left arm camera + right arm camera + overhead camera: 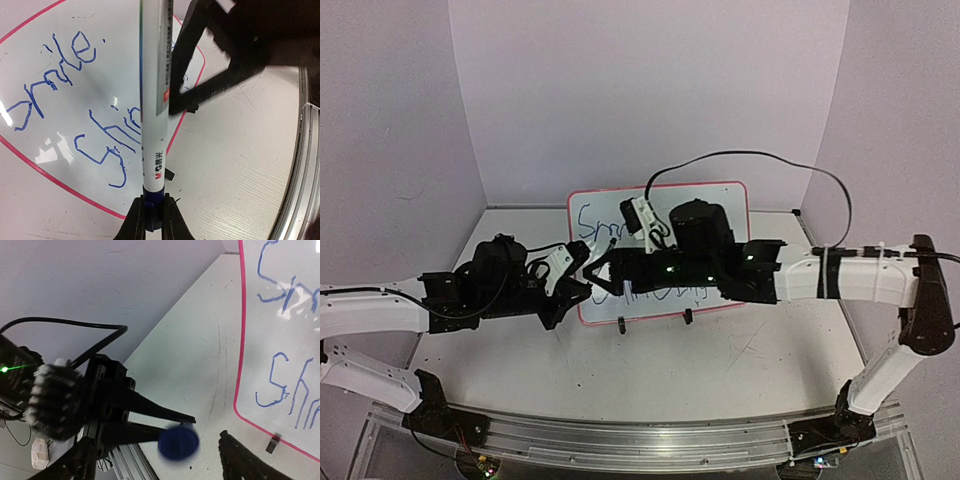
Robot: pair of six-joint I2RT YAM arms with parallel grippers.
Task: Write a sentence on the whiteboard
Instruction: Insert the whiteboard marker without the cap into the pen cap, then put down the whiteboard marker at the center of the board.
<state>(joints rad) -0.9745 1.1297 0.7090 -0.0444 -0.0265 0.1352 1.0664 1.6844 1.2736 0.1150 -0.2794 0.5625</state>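
Observation:
The whiteboard (732, 212) leans at the back centre with "Smile" and a second line in blue on it (65, 105) (280, 365). In front of its left part both grippers meet. My left gripper (152, 210) is shut on the blue cap end of a white marker (152, 100), which points away from it. In the right wrist view the marker's other blue end (179, 442) shows end-on and blurred, between the spread jaws of my right gripper (165, 467), which stands open. One right fingertip (200, 75) lies beside the marker barrel.
The board's two black clip feet (622, 323) (688, 317) rest on the white table. An aluminium rail (640, 440) runs along the near edge. A black cable (750, 155) arcs over the right arm. Walls close in at the back and sides.

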